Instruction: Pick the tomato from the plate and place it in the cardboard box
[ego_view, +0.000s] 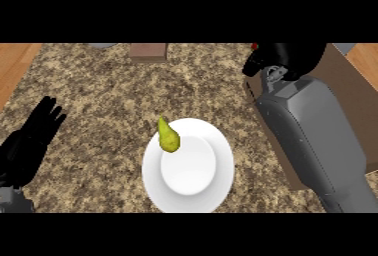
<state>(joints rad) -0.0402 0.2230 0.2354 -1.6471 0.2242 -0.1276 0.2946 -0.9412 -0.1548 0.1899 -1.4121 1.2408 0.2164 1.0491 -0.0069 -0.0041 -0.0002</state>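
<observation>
Across the granite counter (96, 85), the cardboard box (353, 70) sits at right, the white plate (199, 195) at centre. The left hand (29, 140) rests at the left edge, fingers straight; the right hand (284, 57), over the box, curls round the tomato (255, 46), a red sliver showing. A yellow-green fruit (168, 137) lies on the plate's upper-left rim.

Plate (189, 175) at centre of the surface (96, 85); fruit (168, 137) on its rear-left rim; cardboard box (345, 65) to the right; block (149, 51) well behind.
</observation>
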